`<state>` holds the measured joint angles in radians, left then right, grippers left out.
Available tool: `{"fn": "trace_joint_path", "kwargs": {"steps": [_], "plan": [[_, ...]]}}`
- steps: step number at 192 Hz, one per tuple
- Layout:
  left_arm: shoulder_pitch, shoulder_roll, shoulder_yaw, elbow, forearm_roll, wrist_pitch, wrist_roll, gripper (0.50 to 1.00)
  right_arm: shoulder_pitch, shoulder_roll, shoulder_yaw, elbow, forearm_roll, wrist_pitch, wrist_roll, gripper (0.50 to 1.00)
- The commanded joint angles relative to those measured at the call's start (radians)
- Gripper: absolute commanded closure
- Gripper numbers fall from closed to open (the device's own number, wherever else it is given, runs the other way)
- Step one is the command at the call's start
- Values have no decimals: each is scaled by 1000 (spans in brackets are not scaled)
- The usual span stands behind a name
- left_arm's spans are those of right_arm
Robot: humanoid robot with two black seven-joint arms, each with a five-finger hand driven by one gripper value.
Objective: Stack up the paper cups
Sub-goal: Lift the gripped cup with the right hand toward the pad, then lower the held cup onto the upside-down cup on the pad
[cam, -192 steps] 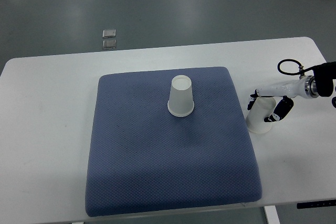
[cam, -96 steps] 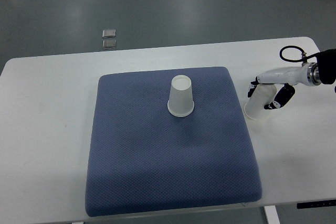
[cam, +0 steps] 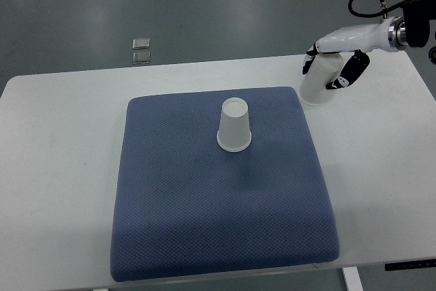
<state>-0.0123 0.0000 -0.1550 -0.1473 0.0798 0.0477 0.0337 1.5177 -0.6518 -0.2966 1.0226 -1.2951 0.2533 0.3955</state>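
**Carrying 1 cup over to cap the other**

We have the right hand [cam: 332,67] clamped on a paper cup [cam: 319,81], fingers wrapped round its upper part, mouth pointing down and slightly tilted. It looks lifted off the white table [cam: 61,134], though we cannot be sure from this steep view. The left arm is out of sight.

The target, a second paper cup [cam: 234,126], stands upside down on the blue mat [cam: 218,216], well apart from the hand, down and to its left in the top view. Nothing lies between the 2 cups.

To do this step well, we judge that we should:

1. Keep the held cup high enough for its rim to clear the standing cup's closed top on the way over.
2. Level the tilt before descending, so the open mouth sits square above the target.
3. Lower slowly and centred; an off-centre rim could tip the light target cup.
4. Squeeze gently, since a hard grip would crush the wall out of round and block nesting.
5. Release only once the cup has slid down snugly.
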Motion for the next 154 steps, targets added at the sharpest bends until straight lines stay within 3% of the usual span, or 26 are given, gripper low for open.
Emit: {"fn": "trace_joint_path", "kwargs": {"steps": [1, 100, 154], "plan": [[0, 0, 0, 0, 0, 0, 0, 500, 39, 29, 1, 5, 0, 17, 2, 844], [0, 0, 0, 0, 0, 0, 0, 500, 131, 210, 14, 39, 71, 73, 17, 836], [0, 0, 2, 0, 0, 0, 0, 500, 128, 241, 14, 33, 73, 80, 17, 834]]}}
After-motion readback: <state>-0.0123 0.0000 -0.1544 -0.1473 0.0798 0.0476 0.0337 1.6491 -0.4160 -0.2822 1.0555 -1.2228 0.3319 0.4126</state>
